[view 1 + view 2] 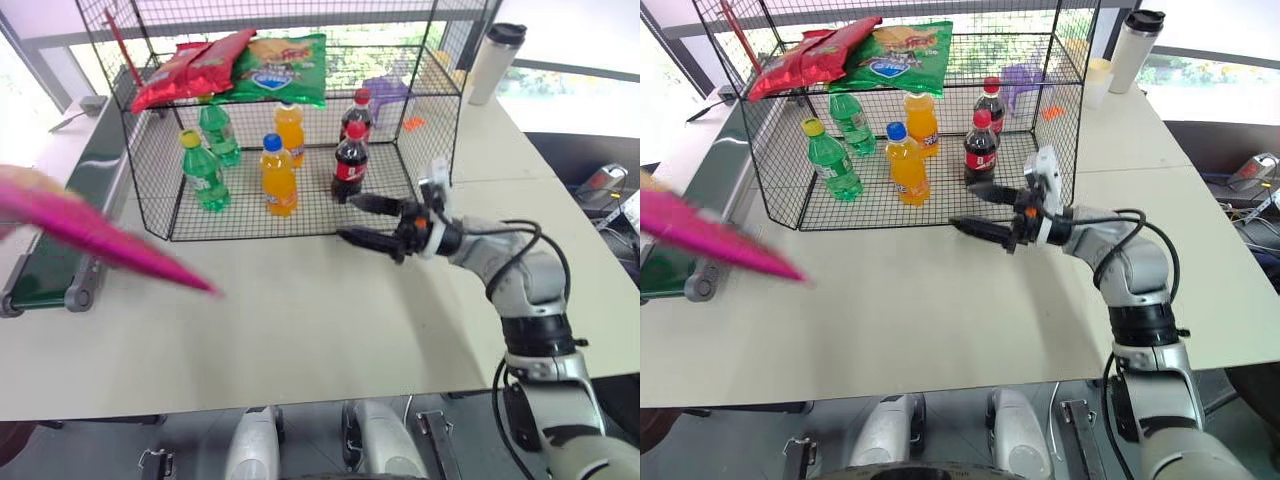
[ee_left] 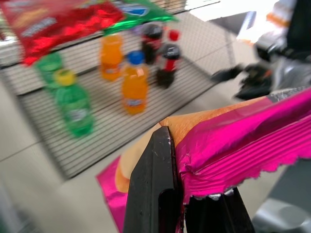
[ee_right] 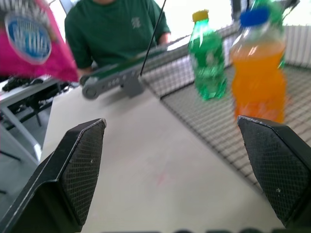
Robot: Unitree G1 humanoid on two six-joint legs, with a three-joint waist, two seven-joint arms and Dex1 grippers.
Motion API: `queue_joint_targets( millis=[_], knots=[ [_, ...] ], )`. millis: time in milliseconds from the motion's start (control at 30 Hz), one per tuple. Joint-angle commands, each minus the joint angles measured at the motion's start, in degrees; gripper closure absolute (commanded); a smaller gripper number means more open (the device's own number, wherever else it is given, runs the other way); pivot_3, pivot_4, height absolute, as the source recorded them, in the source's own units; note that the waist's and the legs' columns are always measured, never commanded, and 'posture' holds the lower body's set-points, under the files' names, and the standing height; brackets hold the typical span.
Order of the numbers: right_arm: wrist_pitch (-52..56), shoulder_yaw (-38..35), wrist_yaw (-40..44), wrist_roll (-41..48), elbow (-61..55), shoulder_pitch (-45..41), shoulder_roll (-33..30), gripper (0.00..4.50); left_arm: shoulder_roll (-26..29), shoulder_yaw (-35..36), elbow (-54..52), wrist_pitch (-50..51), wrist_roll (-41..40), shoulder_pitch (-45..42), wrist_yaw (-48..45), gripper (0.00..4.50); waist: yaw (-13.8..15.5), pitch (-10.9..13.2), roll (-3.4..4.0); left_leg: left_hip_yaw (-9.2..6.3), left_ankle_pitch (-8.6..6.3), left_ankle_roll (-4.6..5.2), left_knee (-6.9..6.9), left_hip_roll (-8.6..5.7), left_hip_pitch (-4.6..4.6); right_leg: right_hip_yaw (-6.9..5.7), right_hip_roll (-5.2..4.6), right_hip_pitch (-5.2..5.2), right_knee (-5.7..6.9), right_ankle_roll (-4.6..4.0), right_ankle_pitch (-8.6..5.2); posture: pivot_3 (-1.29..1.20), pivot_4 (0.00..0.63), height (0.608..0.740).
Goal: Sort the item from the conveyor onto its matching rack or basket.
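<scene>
Magenta-pink crisp bag [image 2: 252, 141] sits clamped in our left pincer [image 2: 187, 204], lifted over the table's [image 1: 300, 330] left edge; our right pincer [image 1: 372, 222], fingers spread, hovers before the wire rack [image 1: 290, 130].

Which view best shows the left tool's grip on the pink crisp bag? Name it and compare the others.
The left wrist view: the left tool is shut on the pink crisp bag. Both eye views show a blurred pink streak; the right wrist view shows its logo corner.

Six bottles [image 1: 279, 176], two red bags [image 1: 190, 68], one green bag [image 1: 282, 68].
</scene>
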Motion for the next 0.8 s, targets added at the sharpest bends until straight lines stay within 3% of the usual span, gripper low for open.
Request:
queue_joint_targets(
  millis=[33, 167, 367, 567, 800],
  knots=[
    [-3.29, 1.83, -2.31, -2.36, -4.06, 0.45, 1.17, 0.0, -3.64, -6.77, 1.7, 0.44, -7.1, -8.08, 9.05, 4.41, -0.12, -0.01, -0.02, 0.0, 0.0, 0.0, 0.05, 0.0, 0.0, 0.01, 0.0, 0.01, 0.04, 0.0, 0.0, 0.0, 0.15, 0.74],
    [-9.43, 4.59, -6.66, -6.19, -5.28, 1.32, 6.15, 0.0, -12.27, -14.15, 3.69, 0.08, -11.49, -18.32, 19.47, 4.41, 0.02, -0.01, -0.07, -0.07, 0.0, 0.0, 0.22, 0.02, 0.0, 0.01, 0.08, 0.07, 0.15, 0.02, 0.01, 0.0, 0.15, 0.74],
    [-14.12, 8.39, -10.79, -8.17, -6.55, 0.17, 13.98, 0.0, -20.03, -20.39, 4.78, -3.17, -14.98, -23.28, 29.63, 4.41, 0.06, -0.04, -0.14, -0.09, 0.02, -0.03, 0.28, 0.02, 0.0, 0.03, 0.07, 0.12, 0.16, 0.05, 0.03, 0.0, 0.15, 0.74],
    [-12.48, 10.72, -12.32, -6.95, -10.58, 0.83, 17.32, 0.0, -21.33, -22.77, 7.01, -6.57, -17.2, -24.95, 35.2, 4.41, 0.09, -0.04, -0.14, -0.11, 0.07, -0.12, 0.27, 0.02, 0.01, 0.03, 0.07, 0.13, 0.18, 0.05, 0.03, 0.0, 0.15, 0.74],
    [-17.85, 14.82, -11.3, -14.37, -7.53, 2.88, 13.38, 0.0, -20.19, -23.87, 8.28, -9.85, -20.6, -24.85, 37.95, 4.41, 0.22, -0.07, -0.19, -0.11, 0.08, -0.13, 0.3, 0.01, 0.02, 0.01, 0.04, 0.18, 0.17, 0.05, 0.03, 0.0, 0.15, 0.74]
  ],
)
